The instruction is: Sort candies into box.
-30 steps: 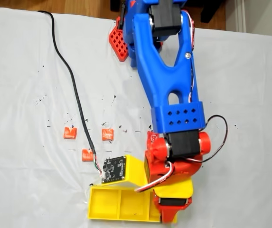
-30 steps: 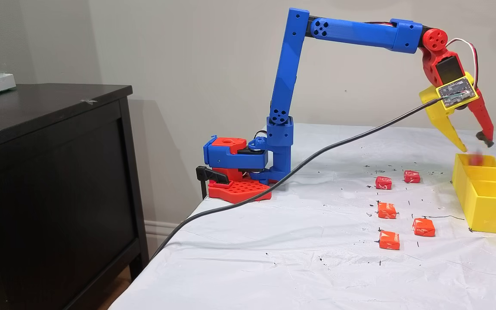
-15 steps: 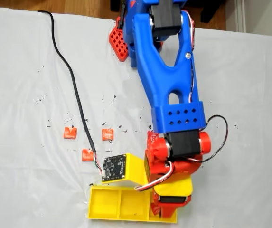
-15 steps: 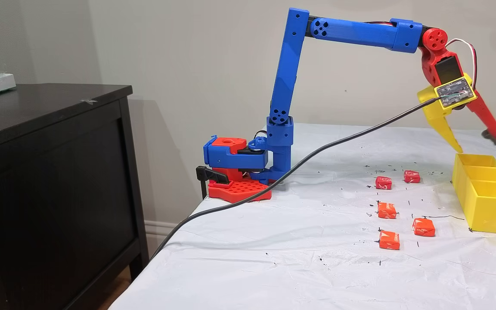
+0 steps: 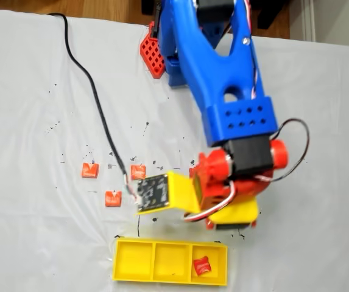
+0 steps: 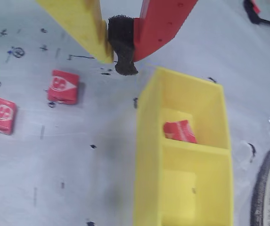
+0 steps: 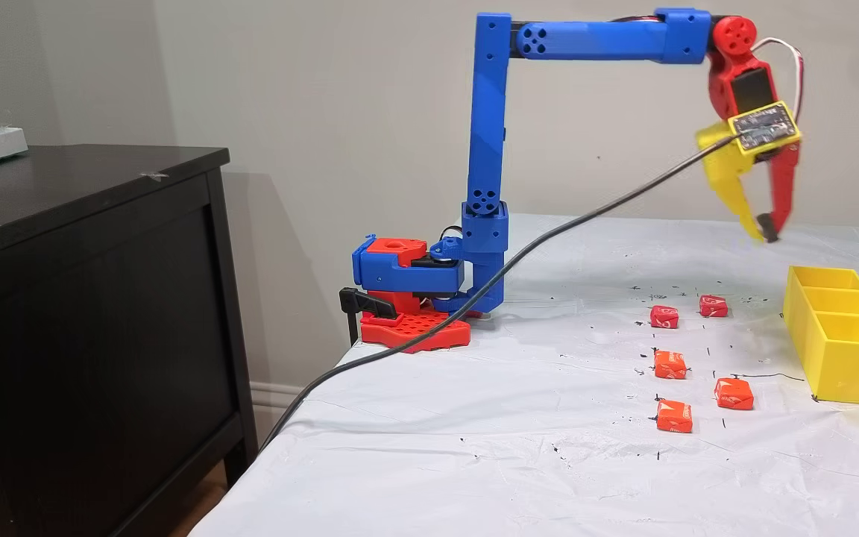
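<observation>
Red candy point(image 6: 179, 131) below empty hand point(image 6: 117, 56)

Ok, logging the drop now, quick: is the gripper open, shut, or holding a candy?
Gripper: shut, holding nothing, above the table beside the yellow tray; one candy lies in the tray's end compartment.

The table is seen from above in one fixed view, from the side in another; the yellow box point(image 6: 182, 155) is shared with the close wrist view.
</observation>
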You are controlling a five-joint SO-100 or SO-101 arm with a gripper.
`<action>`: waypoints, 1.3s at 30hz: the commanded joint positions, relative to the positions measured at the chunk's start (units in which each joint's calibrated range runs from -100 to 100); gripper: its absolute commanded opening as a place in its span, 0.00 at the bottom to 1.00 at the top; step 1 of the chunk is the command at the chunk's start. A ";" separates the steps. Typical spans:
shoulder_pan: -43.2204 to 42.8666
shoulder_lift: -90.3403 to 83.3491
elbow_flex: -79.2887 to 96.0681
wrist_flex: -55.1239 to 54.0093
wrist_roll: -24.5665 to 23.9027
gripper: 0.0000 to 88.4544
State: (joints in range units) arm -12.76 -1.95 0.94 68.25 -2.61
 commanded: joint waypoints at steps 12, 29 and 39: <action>-3.73 -2.46 9.48 -1.25 1.66 0.15; -4.27 1.44 12.12 -4.60 2.30 0.30; -5.09 5.59 13.03 -7.88 2.05 0.27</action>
State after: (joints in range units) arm -17.28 3.72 14.20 61.75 -0.51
